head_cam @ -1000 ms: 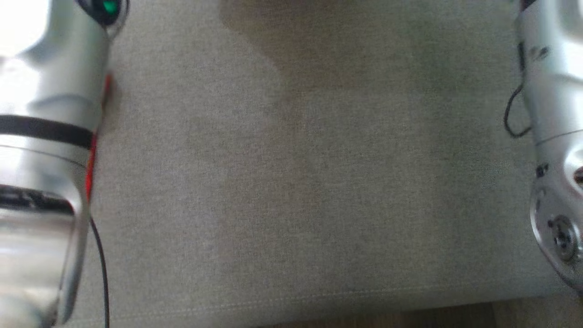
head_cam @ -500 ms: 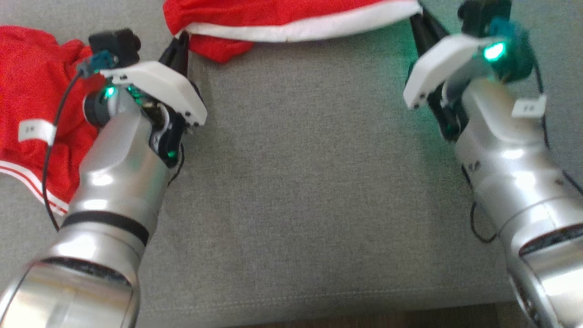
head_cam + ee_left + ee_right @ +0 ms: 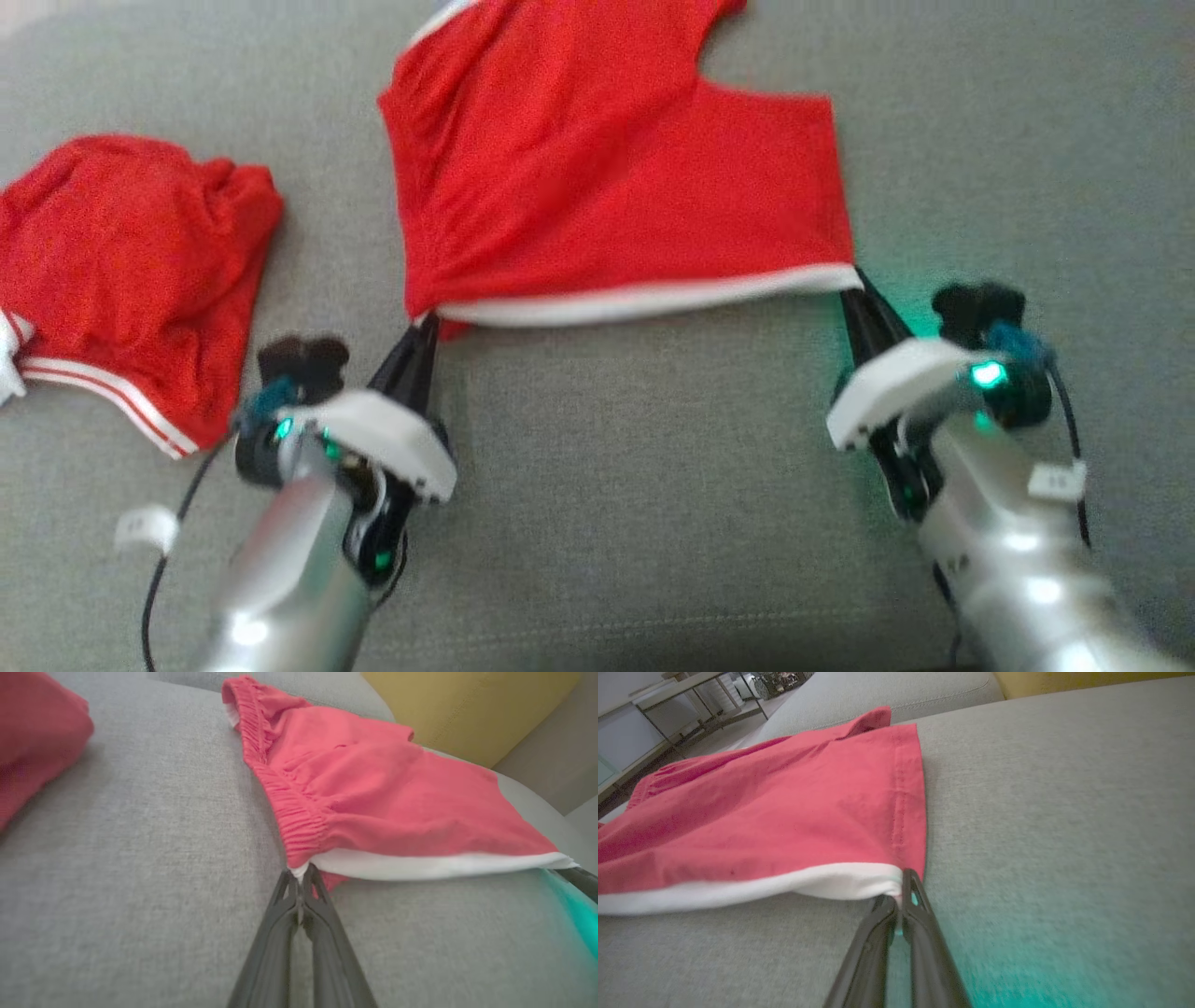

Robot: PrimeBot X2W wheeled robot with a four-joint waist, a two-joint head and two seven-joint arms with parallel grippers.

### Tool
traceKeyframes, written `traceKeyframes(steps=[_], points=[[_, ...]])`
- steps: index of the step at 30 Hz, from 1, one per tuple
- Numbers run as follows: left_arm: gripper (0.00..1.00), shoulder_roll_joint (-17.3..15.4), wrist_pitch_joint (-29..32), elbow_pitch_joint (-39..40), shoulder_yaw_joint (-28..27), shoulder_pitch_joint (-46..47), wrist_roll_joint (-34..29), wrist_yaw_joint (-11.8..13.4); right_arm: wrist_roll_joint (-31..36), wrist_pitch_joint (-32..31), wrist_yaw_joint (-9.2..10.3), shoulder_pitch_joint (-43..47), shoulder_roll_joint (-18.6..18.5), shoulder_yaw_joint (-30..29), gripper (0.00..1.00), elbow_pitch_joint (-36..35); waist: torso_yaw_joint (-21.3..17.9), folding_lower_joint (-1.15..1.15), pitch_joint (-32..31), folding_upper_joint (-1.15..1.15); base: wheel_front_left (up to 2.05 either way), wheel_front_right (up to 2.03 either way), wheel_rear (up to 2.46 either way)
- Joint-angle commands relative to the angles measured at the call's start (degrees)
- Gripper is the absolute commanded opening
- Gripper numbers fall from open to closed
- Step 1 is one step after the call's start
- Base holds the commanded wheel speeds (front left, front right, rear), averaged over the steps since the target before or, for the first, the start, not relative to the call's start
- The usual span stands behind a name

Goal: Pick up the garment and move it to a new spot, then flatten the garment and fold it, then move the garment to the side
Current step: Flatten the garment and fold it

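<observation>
A red garment [image 3: 607, 187] with a white band along its near edge lies spread on a grey sofa cushion [image 3: 653, 504], reaching away from two dark pincers. The left pincer [image 3: 422, 327] is closed tight, its two fingers pinching the band's left corner, just where a gathered elastic edge ends. The right pincer [image 3: 856, 285] is closed in the same way on the band's opposite corner. The white band runs nearly straight from one set of tips to the other, and the red cloth lies beyond both.

From the left wrist, the garment fans out ahead and to the right of the left pincer [image 3: 299, 879], and a yellow cushion [image 3: 467, 709] sits far beyond it. From the right wrist, the cloth spreads ahead and to the left of the right pincer [image 3: 903, 882], and the band beside the tips appears lifted slightly off the cushion.

A second red garment [image 3: 131, 271], rumpled and striped white at its edge, lies apart, out to the left of the left pincer
</observation>
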State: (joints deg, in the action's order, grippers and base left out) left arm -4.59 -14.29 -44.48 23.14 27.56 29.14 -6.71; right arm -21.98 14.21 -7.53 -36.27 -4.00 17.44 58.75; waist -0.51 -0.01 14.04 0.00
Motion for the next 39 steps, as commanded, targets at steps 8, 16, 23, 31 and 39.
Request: traceKeyframes(steps=[8, 16, 23, 31, 39], points=[[0.00, -4.55, 0.11, 17.90, -1.84, -15.90, -1.48, 3.45, 4.89, 0.00, 0.04, 22.74, 1.12, -6.13, 0.00, -20.18, 0.27, 0.01, -6.40, 0.00, 0.00, 0.00, 0.00], [0.00, -8.75, 7.87, 39.48, -2.70, -31.38, -0.14, 9.89, 7.44, -12.91, 0.04, 46.04, 1.12, -10.91, 0.00, -50.85, 0.10, 0.01, -9.85, 0.00, 0.00, 0.00, 0.00], [0.00, -11.91, 15.05, 54.25, -2.57, -40.74, 0.08, 14.57, 6.76, -21.28, 0.04, 58.01, 1.13, -13.93, 0.00, -68.02, -0.07, 0.01, -10.94, 0.00, 0.00, 0.00, 0.00], [0.00, -12.55, 18.00, 57.53, -3.39, -39.98, 2.04, 14.85, 7.81, -23.42, 0.04, 55.41, 1.13, -14.89, 0.00, -69.65, 1.10, 0.01, -9.53, 0.00, 0.00, 0.00, 0.00], [0.00, -10.98, 17.91, 52.75, -5.43, -27.11, 5.74, 10.99, 11.45, -23.42, 0.04, 33.36, 0.16, -12.67, 0.00, -61.57, 5.15, 0.01, -1.70, 0.00, 0.00, 0.00, 0.00]])
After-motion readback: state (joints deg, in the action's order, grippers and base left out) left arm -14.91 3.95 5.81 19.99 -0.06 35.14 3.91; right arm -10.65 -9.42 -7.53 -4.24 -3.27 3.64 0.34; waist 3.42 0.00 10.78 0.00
